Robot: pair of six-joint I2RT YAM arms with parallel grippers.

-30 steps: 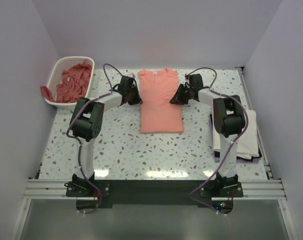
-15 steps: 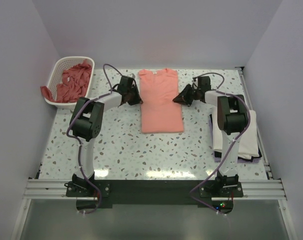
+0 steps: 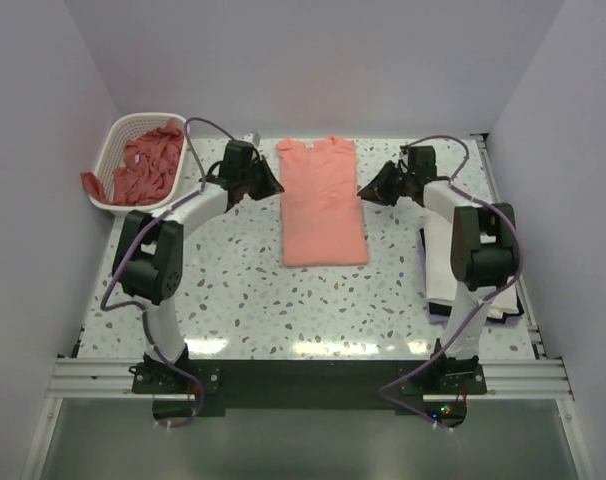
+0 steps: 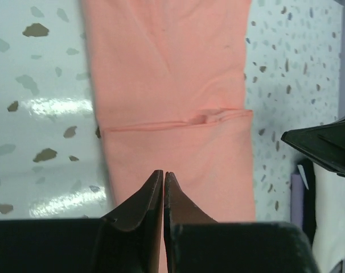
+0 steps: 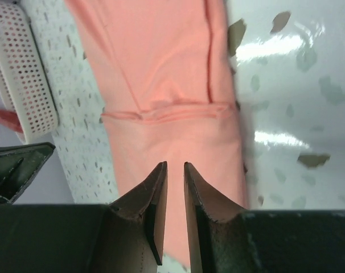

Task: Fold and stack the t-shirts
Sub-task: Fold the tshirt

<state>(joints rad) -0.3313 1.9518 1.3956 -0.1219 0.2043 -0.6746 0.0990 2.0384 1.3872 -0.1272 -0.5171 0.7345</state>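
A salmon-pink t-shirt lies flat at the table's middle, sleeves folded in to a long rectangle, neck at the far end. It also shows in the left wrist view and the right wrist view. My left gripper is shut and empty just off its left edge, its tips over the cloth. My right gripper is off its right edge, its jaws a narrow gap apart with nothing between them. A folded white t-shirt lies at the right. More pink t-shirts fill the basket.
The white lattice basket stands at the far left corner, one pink shirt hanging over its near rim. A dark item pokes out under the white shirt. A metal rail runs along the table's right edge.
Both grippers have drawn back from the shirt's sides, the left one almost straight up, the right one up and to the right. The shirt has not moved.
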